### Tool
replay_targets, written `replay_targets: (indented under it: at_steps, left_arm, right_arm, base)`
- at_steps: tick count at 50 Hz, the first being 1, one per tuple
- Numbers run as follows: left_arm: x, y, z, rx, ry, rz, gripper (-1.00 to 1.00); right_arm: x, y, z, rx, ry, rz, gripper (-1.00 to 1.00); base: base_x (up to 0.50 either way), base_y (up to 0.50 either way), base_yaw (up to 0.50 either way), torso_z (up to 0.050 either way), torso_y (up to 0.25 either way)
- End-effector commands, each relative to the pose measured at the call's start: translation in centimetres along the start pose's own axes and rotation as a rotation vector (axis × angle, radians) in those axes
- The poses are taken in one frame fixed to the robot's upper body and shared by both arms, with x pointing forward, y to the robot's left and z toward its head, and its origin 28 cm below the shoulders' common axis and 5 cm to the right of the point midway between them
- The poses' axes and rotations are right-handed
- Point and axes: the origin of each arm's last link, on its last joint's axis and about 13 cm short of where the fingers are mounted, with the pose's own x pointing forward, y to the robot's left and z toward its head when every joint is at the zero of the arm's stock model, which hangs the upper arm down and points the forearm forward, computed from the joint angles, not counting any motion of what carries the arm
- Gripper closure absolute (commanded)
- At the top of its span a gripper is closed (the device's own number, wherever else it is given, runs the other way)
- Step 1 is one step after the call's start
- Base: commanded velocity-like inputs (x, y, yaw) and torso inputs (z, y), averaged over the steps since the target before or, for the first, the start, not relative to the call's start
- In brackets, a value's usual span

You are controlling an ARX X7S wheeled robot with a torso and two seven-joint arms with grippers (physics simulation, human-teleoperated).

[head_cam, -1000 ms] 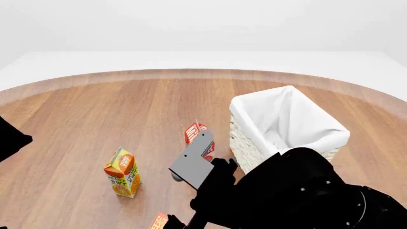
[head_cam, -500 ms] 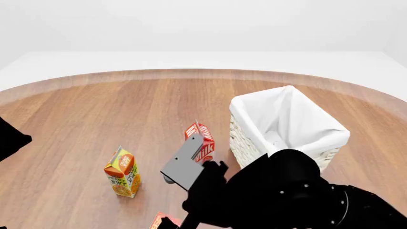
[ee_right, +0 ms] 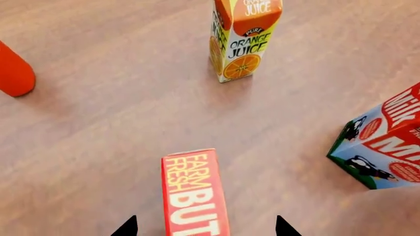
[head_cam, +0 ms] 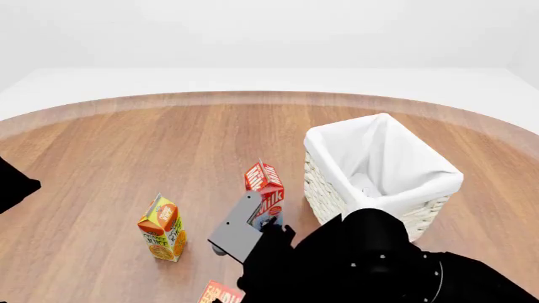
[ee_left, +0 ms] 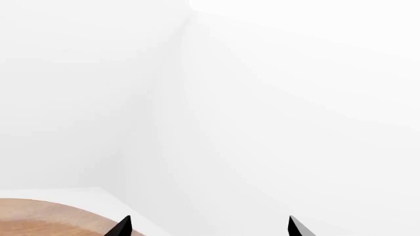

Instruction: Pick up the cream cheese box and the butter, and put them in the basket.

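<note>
Butter (ee_right: pixel 194 194) is seen lying flat on the wooden table (ee_right: pixel 98 123) in the right wrist view, its near end cut off by the frame edge so that only "FARM FRESH BUT" can be read. Its long axis runs straight away from the right gripper (ee_right: pixel 203 228), whose two black fingertips (ee_right: pixel 126 227) are spread wide to either side of the box, apart from it. In the head view only a red corner of the butter (head_cam: pixel 221 293) is shown at the bottom edge, the rest hidden behind the dark right arm (head_cam: pixel 354 265).

Farther out, an orange juice carton (ee_right: pixel 241 37) stands upright, and a milk carton (ee_right: pixel 384 137) is partly cropped at the side. A red rounded object (ee_right: pixel 13 71), cut off, cannot be identified, and it is not visible from the head camera.

Only the head view shows the basket (head_cam: pixel 379 167), beyond the arm and just beside the milk carton (head_cam: pixel 265 186); something pale lies inside it, too indistinct to name. The cream cheese box cannot be made out.

The left gripper (ee_left: pixel 208 228) is shown only as two tips set wide apart against a white wall.
</note>
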Motion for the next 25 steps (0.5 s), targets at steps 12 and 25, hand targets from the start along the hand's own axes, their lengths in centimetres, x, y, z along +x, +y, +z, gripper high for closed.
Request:
replay_targets:
  at_steps: [12,25]
  left_arm:
    - [0.1,0.0,-0.1,-0.001,-0.002,0.002,-1.0]
    - [0.1,0.1,0.0,-0.002,-0.003,0.003,-1.0]
  right_arm:
    - [1.4,-0.3,-0.9,0.017,0.031,0.014,-1.0]
    - [2.0,-0.3,-1.3,0.023,0.048,0.019,-1.0]
  base:
    - [0.0,0.0,0.0,0.0,0.0]
    - [0.0,0.0,0.0,0.0,0.0]
